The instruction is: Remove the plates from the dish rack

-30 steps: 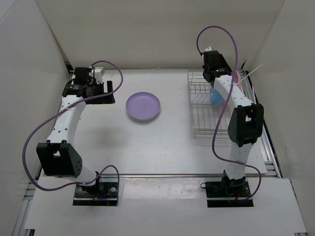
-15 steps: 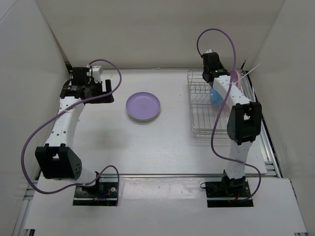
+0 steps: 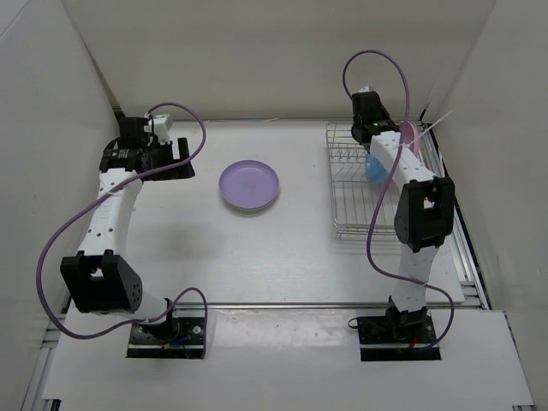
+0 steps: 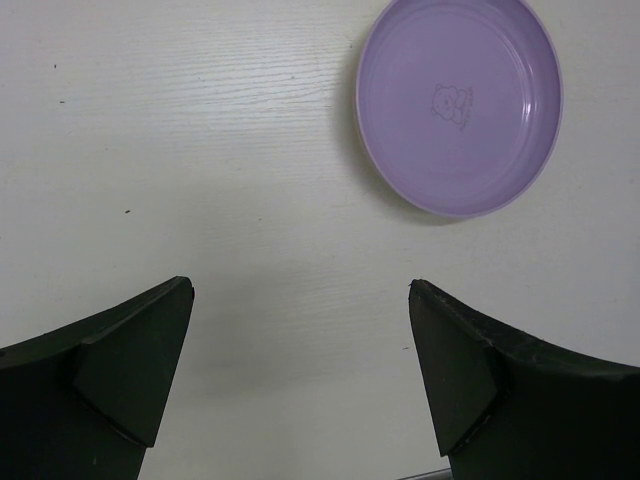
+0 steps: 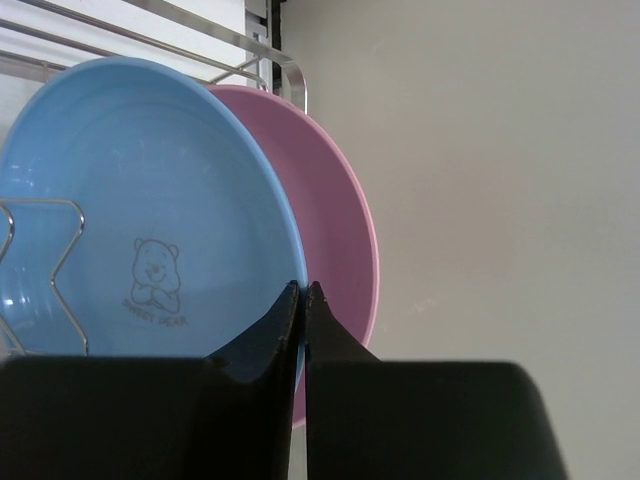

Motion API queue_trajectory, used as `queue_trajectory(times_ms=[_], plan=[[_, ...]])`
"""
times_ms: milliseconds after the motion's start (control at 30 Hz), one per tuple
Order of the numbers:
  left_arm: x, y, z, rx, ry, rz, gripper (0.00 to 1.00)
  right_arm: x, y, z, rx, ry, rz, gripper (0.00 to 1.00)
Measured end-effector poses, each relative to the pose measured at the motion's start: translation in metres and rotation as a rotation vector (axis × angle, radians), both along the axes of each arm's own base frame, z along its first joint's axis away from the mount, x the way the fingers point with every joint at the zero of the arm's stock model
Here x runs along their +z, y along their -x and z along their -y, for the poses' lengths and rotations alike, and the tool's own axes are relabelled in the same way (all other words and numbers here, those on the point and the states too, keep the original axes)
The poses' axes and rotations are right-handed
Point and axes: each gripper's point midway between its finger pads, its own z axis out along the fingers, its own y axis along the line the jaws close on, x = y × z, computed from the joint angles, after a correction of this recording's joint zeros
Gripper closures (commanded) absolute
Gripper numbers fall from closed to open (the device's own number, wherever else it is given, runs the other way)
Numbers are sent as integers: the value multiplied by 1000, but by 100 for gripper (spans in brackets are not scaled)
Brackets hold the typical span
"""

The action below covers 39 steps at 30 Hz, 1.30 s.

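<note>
Your right gripper (image 5: pixel 303 288) is pinched closed on the upper rim of the blue round plastic plate (image 5: pixel 130 200). Your left gripper (image 4: pixel 298 283) hangs spread wide over bare table with nothing between its two black fingers (image 4: pixel 120 370). That makes two grippers, one loaded and one free. On the white rectangular table (image 3: pixel 282 257) there is one silver wire dish rack (image 3: pixel 351 201), sitting at the right side near the far edge. You can count three plates plainly. Two stand on edge side by side at the rack's far right end, the blue one and, just behind it, the pink round plastic plate (image 5: pixel 340 230). The lilac-purple round plastic plate (image 4: pixel 460 105) lies flat on the table, well left of the rack. A pale edge shows under its rim, but you cannot tell whether that is a fourth plate.
</note>
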Motion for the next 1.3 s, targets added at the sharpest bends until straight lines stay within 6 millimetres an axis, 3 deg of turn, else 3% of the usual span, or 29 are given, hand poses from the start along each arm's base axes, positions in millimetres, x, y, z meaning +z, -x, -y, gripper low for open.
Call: queue_trajectory(times_ms=[300, 433, 633, 967, 1033, 1133, 1200, 1300], plan=[[3, 1, -8, 17, 14, 9, 0, 5, 5, -4, -4, 73, -24, 100], [4, 4, -7, 14, 22, 10, 0, 16, 5, -10, 14, 124, -32, 100], [5, 5, -4, 6, 34, 13, 0, 51, 4, -24, 59, 221, 10, 100], [-4, 8, 0, -11, 52, 15, 0, 141, 23, -19, 42, 281, 209, 100], [-5, 7, 5, -33, 73, 21, 0, 155, 31, -22, 47, 242, 243, 100], [4, 5, 22, -111, 140, 54, 0, 176, 46, -42, 117, 120, 288, 100], [12, 4, 39, -186, 193, 70, 0, 188, 58, -62, 204, -15, 320, 100], [31, -2, 77, -335, 275, 107, 0, 190, 81, -96, 383, -228, 318, 100]])
